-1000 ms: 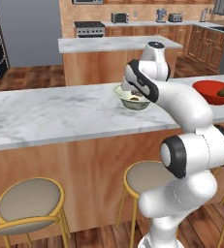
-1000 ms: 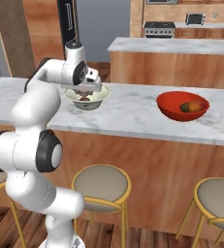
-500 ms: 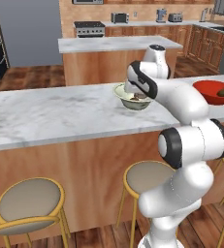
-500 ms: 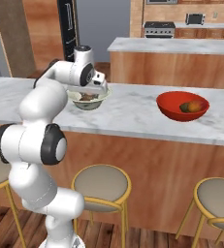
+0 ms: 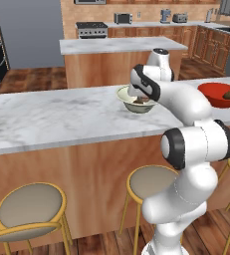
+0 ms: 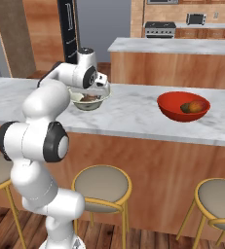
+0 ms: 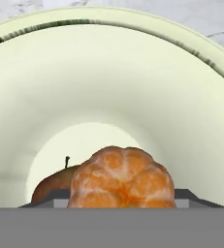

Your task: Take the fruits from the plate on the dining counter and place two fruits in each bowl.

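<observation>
Up front, from the left base view, you see the long counter (image 5: 52,119) with its veined white-grey marble top and wooden panel base. On it sits the deep cream bowl (image 5: 128,97), round and smooth, with the arm's hand dipped into it from the right. Something brownish lies in the bowl's bottom; you cannot tell its shape from here. Far right stands the glossy red bowl (image 5: 212,94), holding a greenish-brown fruit (image 5: 229,94) and an orange one side by side. Round padded stools (image 5: 31,209) with yellow metal rims stand below the counter.

From the right base view, you see the cream bowl (image 6: 80,102) under the gripper (image 6: 97,90), which reaches down into it. The red bowl (image 6: 175,108) stands well apart to the right and holds two fruits touching each other, one greenish-brown (image 6: 186,108), one orange-red (image 6: 197,105).

From the hand view, you look straight into the cream bowl (image 7: 133,77), matte inside with a dark-speckled rim. A peeled orange fruit (image 7: 122,178), lobed and segmented, sits between the finger tips (image 7: 187,196), which close on its sides. Behind it, touching, lies a brown-red stemmed fruit (image 7: 53,186) on the bowl's floor.
</observation>
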